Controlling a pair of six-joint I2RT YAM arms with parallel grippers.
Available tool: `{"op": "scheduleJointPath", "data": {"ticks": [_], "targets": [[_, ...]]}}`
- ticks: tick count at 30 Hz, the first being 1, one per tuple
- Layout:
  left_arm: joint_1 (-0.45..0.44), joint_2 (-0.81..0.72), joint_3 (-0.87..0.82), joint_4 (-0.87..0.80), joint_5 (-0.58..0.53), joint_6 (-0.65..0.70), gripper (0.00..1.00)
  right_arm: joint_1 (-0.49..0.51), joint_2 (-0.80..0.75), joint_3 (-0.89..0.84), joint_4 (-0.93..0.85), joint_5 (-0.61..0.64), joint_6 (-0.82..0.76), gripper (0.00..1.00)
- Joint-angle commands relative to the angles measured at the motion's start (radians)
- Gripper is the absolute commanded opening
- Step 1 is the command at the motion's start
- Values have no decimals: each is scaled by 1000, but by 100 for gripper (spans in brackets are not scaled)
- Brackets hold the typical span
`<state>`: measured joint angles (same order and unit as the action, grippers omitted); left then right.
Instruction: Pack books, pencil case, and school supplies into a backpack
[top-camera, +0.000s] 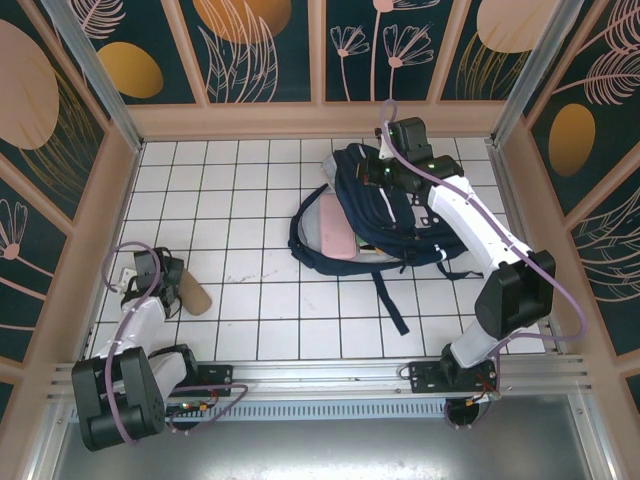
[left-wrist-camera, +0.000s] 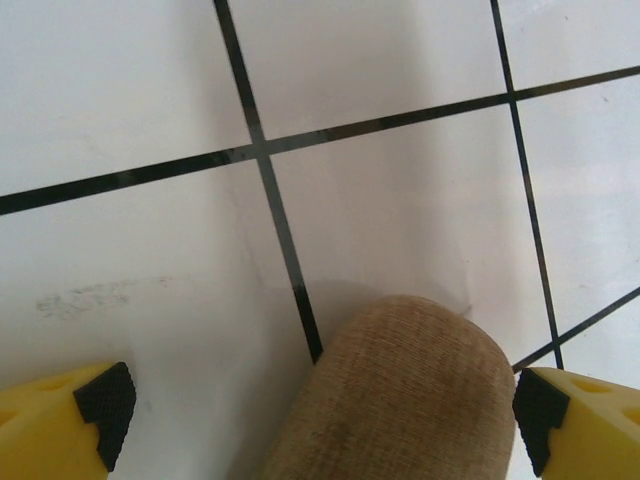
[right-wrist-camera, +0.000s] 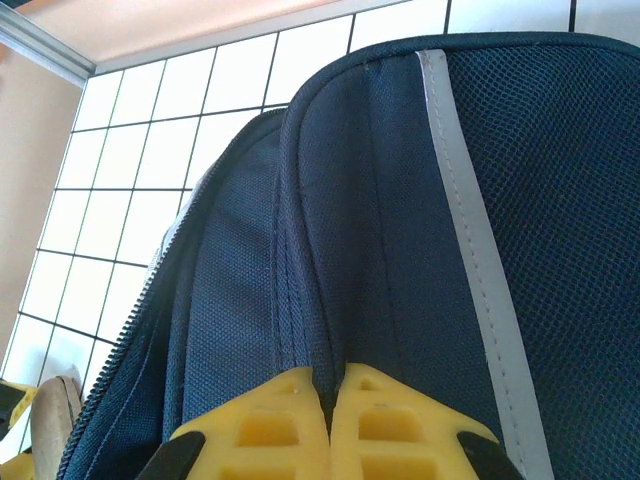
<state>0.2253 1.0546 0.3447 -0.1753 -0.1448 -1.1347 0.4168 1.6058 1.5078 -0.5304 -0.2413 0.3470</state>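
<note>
Firmly, the right fingers (right-wrist-camera: 322, 405) pinch a fold of the large navy-blue fabric backpack (top-camera: 385, 215) toward the white tiled surface's (top-camera: 250, 180) far right corner; the left fingers (left-wrist-camera: 60, 425) stand spread either side of a tan cylinder (left-wrist-camera: 400, 390).

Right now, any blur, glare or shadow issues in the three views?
Top external: even light, sharp, shadows faint around the backpack. Left wrist: white tiles nearly washed out, a soft shadow rings the tan roll, its weave crisp. Right wrist: backpack mesh sharp, no glare; far tiles bright but grid lines readable.
</note>
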Motion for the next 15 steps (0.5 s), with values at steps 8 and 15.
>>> {"op": "scheduleJointPath", "data": {"ticks": [8, 15], "targets": [[-52, 26, 59, -102, 211, -15, 99, 40, 1, 17, 133, -47, 28, 0], [-53, -16, 116, -228, 204, 92, 99, 49, 7, 16, 142, -44, 29, 0]]}}
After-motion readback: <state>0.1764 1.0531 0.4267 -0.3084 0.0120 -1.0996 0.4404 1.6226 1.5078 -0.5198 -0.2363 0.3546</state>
